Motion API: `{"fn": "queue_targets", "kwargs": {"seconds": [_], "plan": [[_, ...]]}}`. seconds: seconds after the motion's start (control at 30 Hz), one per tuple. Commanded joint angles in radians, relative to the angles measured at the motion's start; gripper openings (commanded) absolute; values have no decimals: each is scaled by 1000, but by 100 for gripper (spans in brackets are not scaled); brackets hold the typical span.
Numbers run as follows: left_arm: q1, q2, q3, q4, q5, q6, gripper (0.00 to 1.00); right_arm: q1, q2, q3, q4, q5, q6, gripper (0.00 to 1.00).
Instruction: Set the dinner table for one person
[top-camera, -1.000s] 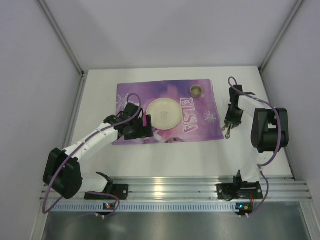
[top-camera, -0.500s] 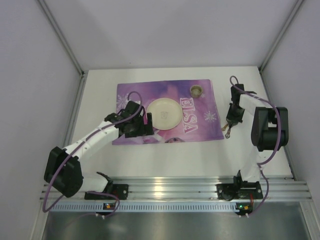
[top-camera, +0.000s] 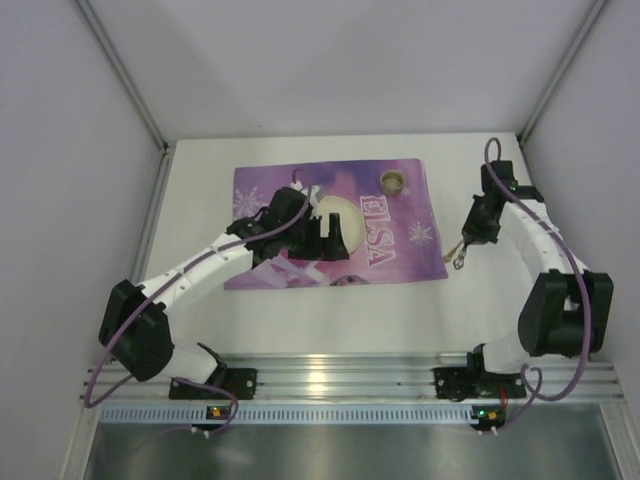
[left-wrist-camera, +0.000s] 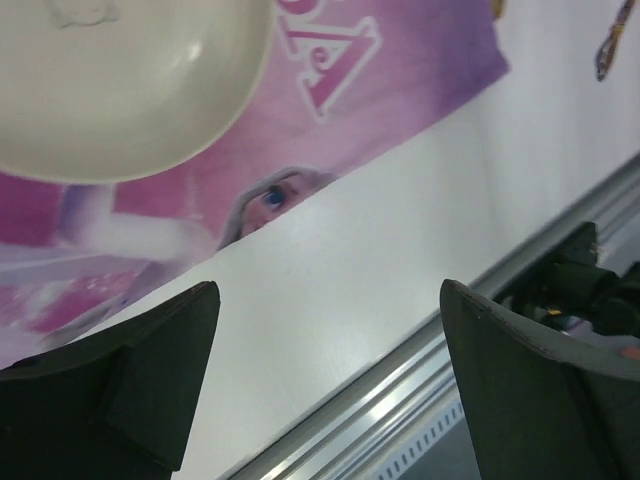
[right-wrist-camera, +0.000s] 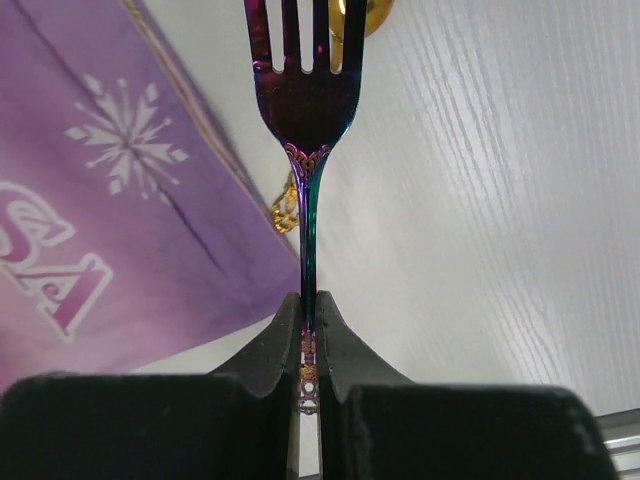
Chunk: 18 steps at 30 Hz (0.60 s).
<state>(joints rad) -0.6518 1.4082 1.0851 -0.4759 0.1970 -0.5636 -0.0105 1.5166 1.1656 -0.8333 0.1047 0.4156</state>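
Clock directions are read in the top view, with 12 at the far wall.

- The dinner table is a white top filling the cell floor. The purple placemat lies on its middle, a little toward 12.
- On the mat, the cream plate sits near the centre and is partly hidden. The small cup stands at about 1 o'clock from the plate, well apart from it.
- The fork is off the mat, above bare table just past the mat's 3 o'clock edge. The right gripper has its jaws pressed together on the thin handle. The tines point toward 12, so the fork's long axis crosses the gripper's own line.
- In the top view the fork's handle slants from the gripper toward 7 o'clock.
- A gold piece lies on the table under the fork. I cannot tell what it is.
- The left gripper has its fingers spread wide and holds nothing. It hangs over the plate's 8 o'clock side.

Judgement: the plate lies at roughly 9 o'clock from the right gripper. The right arm is nearer the open strip of mat beside the plate. The next move likely turns on swinging the fork's axis to run 12–6 before lowering it.
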Motion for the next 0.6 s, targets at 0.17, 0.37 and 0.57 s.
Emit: {"fn": "queue_targets", "kwargs": {"seconds": [0.17,0.37,0.57], "plan": [[-65,144,97,419,376,-99,91,78,-188,144,-139,-178,115,0],[-129,279,199,575,446,-185,88,104,-219,189,-184,-247,161,0],[-161,382,271,651,473,-237,84,116,-237,183,-191,-293,186,0]]}}
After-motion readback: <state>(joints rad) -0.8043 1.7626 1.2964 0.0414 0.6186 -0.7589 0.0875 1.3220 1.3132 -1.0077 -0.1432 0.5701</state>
